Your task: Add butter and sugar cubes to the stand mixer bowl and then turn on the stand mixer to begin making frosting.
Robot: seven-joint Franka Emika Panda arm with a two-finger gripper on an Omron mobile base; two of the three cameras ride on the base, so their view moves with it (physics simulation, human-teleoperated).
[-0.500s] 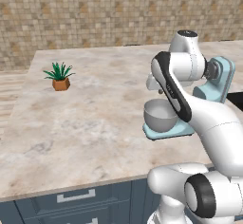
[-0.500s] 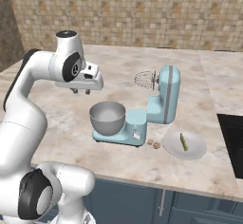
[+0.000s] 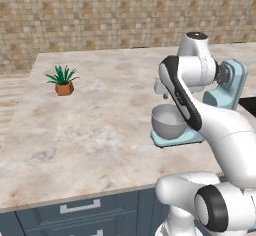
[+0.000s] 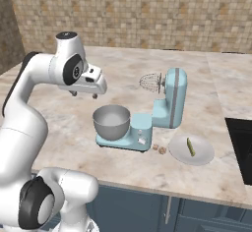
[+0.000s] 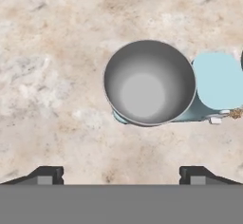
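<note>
Marbled beige stone forms the counter (image 4: 59, 128) before you, backed by a wall of small tan tiles (image 4: 128, 14) and fronted by blue-grey cabinet drawers (image 3: 75, 207).

Locate the stand mixer (image 4: 170, 101) near the front right of the counter. Its pale blue head is tilted up, with the wire whisk (image 4: 150, 82) hanging clear of the bowl. The grey metal bowl (image 4: 111, 122) sits on the mixer's flat blue base (image 4: 135, 138). In the hand view you look straight down into the bowl (image 5: 149, 82); its inside is bare metal.

Note the white plate (image 4: 199, 155) just beside the mixer base, on the side away from the arm. A thin greenish-yellow stick, the butter (image 4: 190, 146), lies on the plate. Two small brown sugar cubes (image 4: 158, 149) rest on the counter between the base and the plate, close to both.

Observe the end effector (image 4: 83, 94) in the right base view: it hangs above the counter, higher than the bowl's rim and off to the side away from the mixer head. Its fingers (image 5: 47, 174) stand wide apart at the bottom of the hand view, with nothing between them.

A small potted plant (image 3: 63, 80) stands well apart from the mixer, toward the far left of the counter. A dark cooktop (image 4: 241, 147) is set in at the right edge.
</note>
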